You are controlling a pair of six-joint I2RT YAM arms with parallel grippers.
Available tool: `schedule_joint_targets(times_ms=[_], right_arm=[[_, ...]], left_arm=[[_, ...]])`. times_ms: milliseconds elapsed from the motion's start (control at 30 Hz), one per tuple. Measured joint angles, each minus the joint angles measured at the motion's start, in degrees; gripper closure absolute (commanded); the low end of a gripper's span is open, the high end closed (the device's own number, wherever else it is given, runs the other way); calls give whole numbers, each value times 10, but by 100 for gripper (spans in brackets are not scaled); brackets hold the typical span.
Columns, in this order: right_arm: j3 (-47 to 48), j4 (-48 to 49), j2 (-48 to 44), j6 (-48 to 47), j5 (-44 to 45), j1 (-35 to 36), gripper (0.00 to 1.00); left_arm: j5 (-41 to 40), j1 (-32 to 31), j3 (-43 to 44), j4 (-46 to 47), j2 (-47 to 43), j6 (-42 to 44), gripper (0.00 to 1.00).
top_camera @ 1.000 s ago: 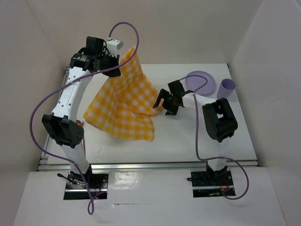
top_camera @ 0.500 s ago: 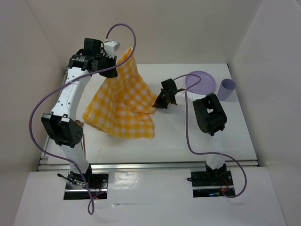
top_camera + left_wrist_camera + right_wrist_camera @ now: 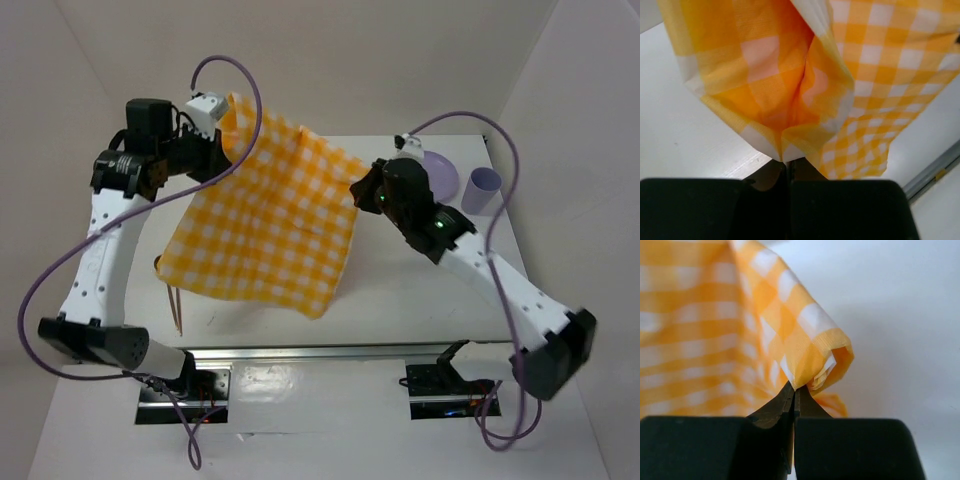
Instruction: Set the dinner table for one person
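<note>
White dinner table [image 3: 430, 290] below, left gripper [image 3: 787, 164] and right gripper [image 3: 794, 392] each clamp shut on a corner of the orange-checked cloth [image 3: 270, 230], which hangs spread between them.

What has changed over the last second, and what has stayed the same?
The right gripper closed on a corner of the cloth and lifted it. The left gripper, already holding another corner, swung left, so the cloth now hangs spread between them. The plate and cup stayed put at the far right.
</note>
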Motion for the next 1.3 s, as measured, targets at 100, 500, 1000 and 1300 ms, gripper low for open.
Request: schedule_joint_targets(times_ms=[100, 500, 1000, 1300], right_arm=[[-2, -19, -119, -17, 33, 53, 100], [36, -156, -259, -87, 59, 77, 100], [90, -73, 120, -164, 40, -42, 100], [340, -82, 438, -198, -26, -123, 27]], left_arm=[[27, 0, -62, 10, -82, 2, 100], [94, -9, -186, 51, -243, -47, 100], [-36, 0, -308, 204, 17, -151, 100], [-48, 41, -168, 234, 292, -156, 100]])
